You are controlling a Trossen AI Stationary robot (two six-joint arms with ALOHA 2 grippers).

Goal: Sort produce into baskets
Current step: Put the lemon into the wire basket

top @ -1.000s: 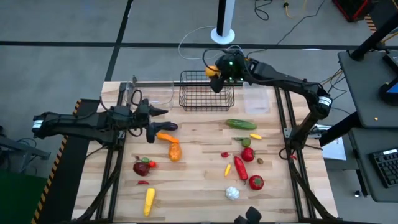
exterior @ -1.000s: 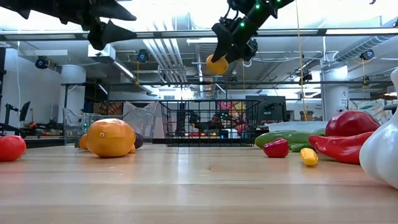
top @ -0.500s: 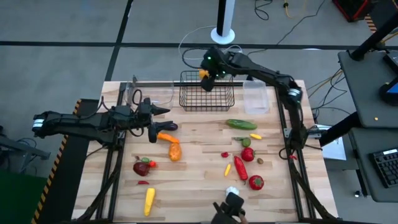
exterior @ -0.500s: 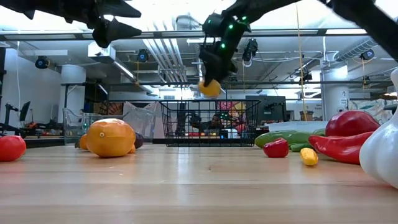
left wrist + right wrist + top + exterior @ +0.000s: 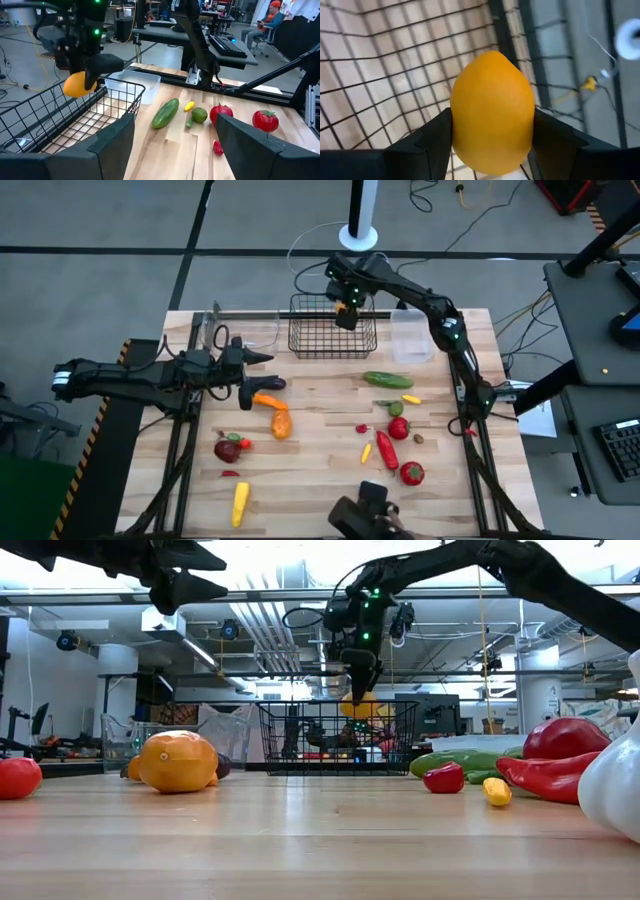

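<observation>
The right gripper point(image 5: 346, 308) is hanging over the far right part of the black wire basket point(image 5: 320, 340), its jaws pinching an orange fruit point(image 5: 492, 112) from both sides at about rim height. The basket is sitting at the table's point(image 5: 320, 480) far edge, between two clear bins point(image 5: 412, 338). The left gripper point(image 5: 252, 370) is hovering over the left side of the table, above a carrot point(image 5: 268, 400), jaws standing wide apart and holding nothing. A cucumber point(image 5: 388, 380) is lying near the basket.
</observation>
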